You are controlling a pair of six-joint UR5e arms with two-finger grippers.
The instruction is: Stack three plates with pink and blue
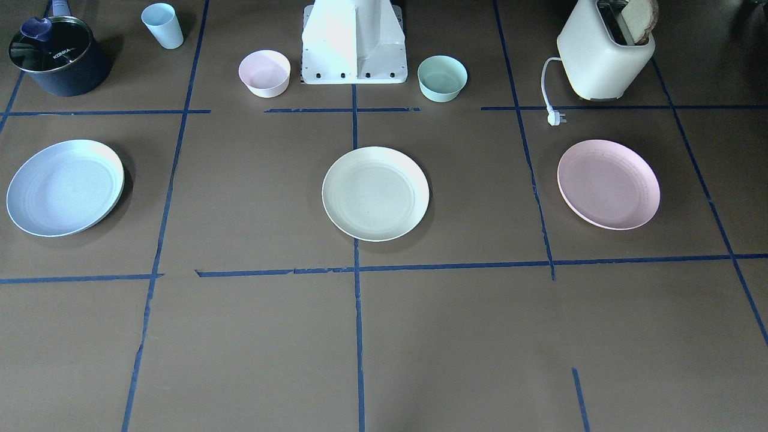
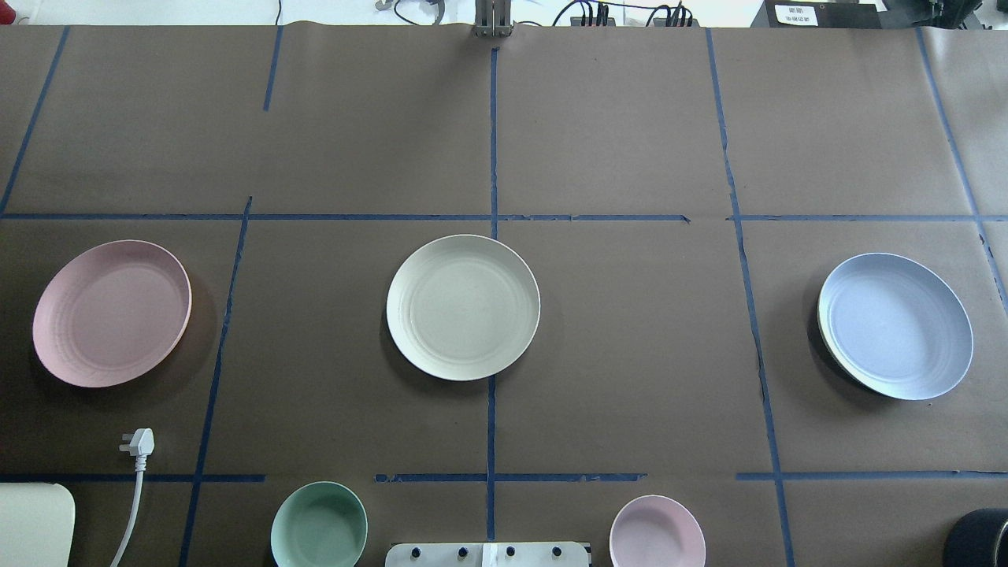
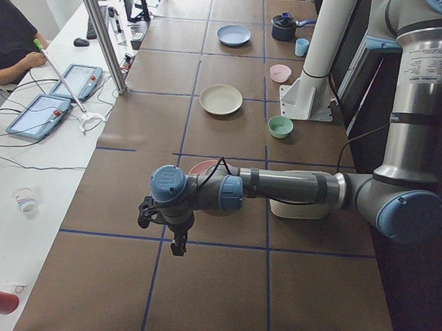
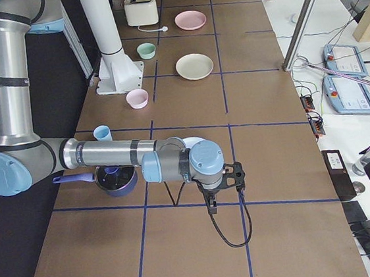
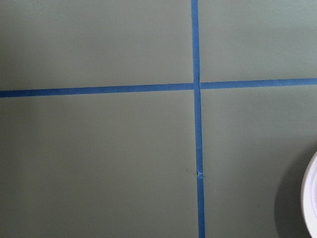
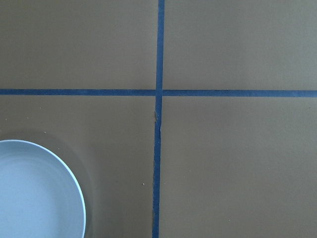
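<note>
Three plates lie apart in a row on the brown table. The cream-white plate is in the middle. The pale pink plate is on my left side, and its rim shows in the left wrist view. The light blue plate is on my right side and shows in the right wrist view. My left gripper hangs above the table beside the pink plate. My right gripper hangs beside the blue plate. Both show only in side views, so I cannot tell their state.
A pink bowl and a mint bowl flank the robot base. A toaster with its loose plug, a light blue cup and a dark pot stand along the robot's side.
</note>
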